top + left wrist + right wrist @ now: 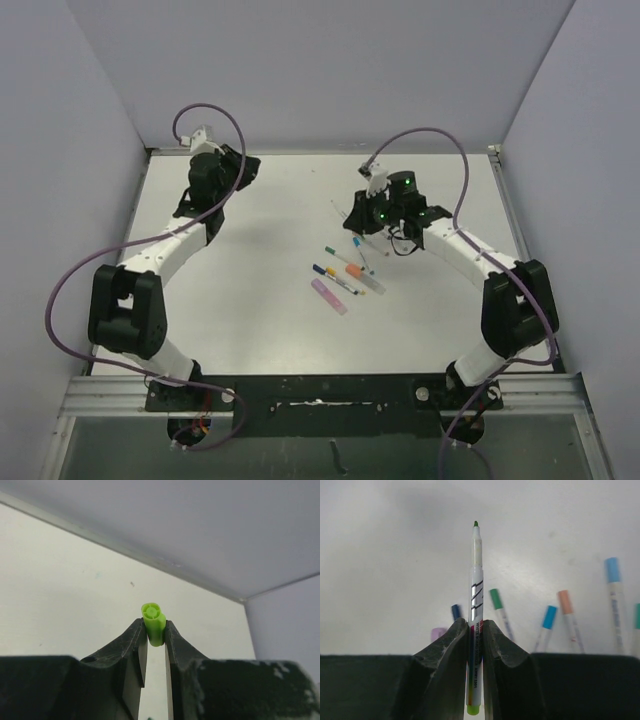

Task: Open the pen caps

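Left gripper (155, 629): clenched on the bright green cap (153, 619).
Bright green cap: upright between the fingertips, round end facing the wrist camera, upper part clear of the jaws, off its pen.
Left arm position: far left corner of the table (270, 310), close to the back wall (320, 70), well apart from the loose pens.
Right gripper (475, 626): clenched on the uncapped pen (477, 575).
Uncapped pen: white barrel pinched between the jaws, bare green tip pointing away from the wrist, bright green rear end visible below the fingers.
Right arm position: over the right half of the table, just beyond the group of loose pens (346, 272) in the overhead view.
Loose pens: lying on the table near its centre, close together, caps fitted.
Caps seen on pens from the right wrist: dark green cap (495, 599), blue cap (550, 616), orange cap (565, 601), pale blue cap (612, 570).
Partly hidden caps: navy cap (456, 611) and lilac cap (438, 632), both just behind the left finger; bodies not visible.
Frame edge: teal cap (637, 616), cut off at the right.
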Controlling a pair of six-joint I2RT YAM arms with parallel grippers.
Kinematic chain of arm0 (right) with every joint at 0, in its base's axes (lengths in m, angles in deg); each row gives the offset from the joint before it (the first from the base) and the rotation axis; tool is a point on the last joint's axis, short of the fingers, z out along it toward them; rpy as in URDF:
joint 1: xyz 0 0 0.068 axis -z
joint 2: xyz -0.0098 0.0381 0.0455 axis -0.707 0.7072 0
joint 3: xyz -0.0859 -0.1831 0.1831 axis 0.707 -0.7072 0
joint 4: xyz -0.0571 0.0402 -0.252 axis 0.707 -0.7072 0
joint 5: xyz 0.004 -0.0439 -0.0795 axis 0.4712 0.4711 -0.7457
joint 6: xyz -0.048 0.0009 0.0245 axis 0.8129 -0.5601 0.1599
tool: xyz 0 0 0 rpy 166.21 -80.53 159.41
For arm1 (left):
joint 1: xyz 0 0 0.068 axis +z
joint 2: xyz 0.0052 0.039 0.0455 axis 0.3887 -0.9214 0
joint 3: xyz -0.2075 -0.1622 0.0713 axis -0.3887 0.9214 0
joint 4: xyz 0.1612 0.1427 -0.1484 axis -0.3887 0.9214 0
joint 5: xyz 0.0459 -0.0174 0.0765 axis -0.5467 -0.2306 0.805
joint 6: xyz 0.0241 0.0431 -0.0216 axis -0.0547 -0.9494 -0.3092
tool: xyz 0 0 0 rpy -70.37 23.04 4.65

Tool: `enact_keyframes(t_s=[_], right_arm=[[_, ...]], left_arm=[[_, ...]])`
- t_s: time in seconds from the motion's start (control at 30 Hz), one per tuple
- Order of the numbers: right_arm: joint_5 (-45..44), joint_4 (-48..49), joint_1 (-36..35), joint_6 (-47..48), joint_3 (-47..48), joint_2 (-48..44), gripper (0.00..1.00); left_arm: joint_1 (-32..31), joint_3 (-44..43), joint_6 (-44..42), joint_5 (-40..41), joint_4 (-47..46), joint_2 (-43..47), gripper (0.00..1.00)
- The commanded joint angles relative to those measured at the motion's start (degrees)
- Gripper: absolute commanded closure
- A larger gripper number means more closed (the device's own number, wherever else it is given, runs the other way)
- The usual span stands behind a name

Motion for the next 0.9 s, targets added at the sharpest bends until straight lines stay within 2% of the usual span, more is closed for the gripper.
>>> enact_keyframes(t_s=[0.0, 0.17, 0.4, 0.73, 0.87], right_arm=[[-10.72, -5.98, 4.13, 4.89, 7.89, -0.49, 1.00], [-19.00, -7.03, 7.57, 7.51, 12.32, 3.21, 1.00], [-23.00, -2.55, 12.31, 5.81, 15.20, 9.65, 1.00], [-23.87, 0.82, 16.56, 5.40, 16.99, 16.17, 1.00], [-23.56, 2.51, 18.13, 5.40, 16.86, 17.33, 1.00]], left_arm=[[2.25, -5.30, -6.35, -7.48, 14.01, -5.73, 1.00], [2.87, -13.44, -13.42, -9.79, 28.24, -12.31, 1.00], [2.88, -25.49, -20.77, -6.86, 43.84, -22.28, 1.00], [3.53, -35.90, -24.98, -3.71, 53.83, -30.95, 0.99], [4.70, -37.26, -25.87, -2.98, 54.75, -32.39, 0.96]])
